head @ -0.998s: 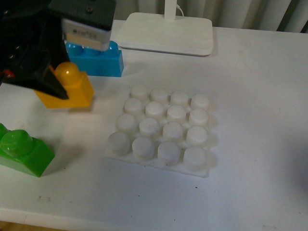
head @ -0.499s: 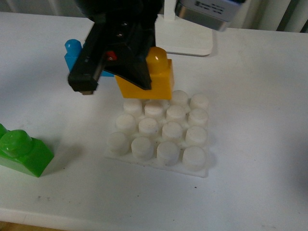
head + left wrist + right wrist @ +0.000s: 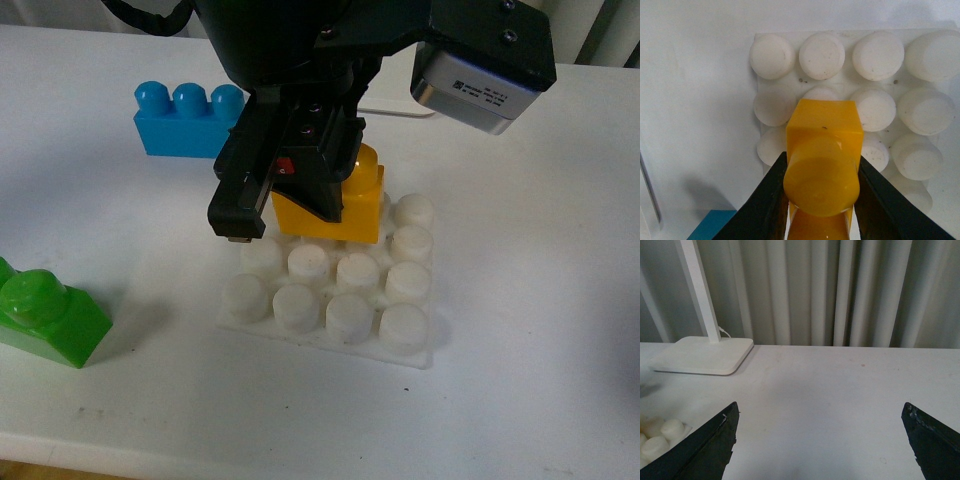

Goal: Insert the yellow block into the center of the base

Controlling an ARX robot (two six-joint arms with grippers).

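Studs of the base (image 3: 410, 357) are showing nearest. Just beyond, the yellow block (image 3: 355, 205) is sitting over its far-middle studs, the left gripper (image 3: 822, 160) clamping its sides. Farther off, the right gripper (image 3: 820, 407) is hanging spread wide, holding nothing.

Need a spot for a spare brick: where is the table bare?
Widest: right of the base. Also the front strip before it, and between it and the green brick. Crowded behind: the left gripper holds the yellow block over the base, near the blue brick.
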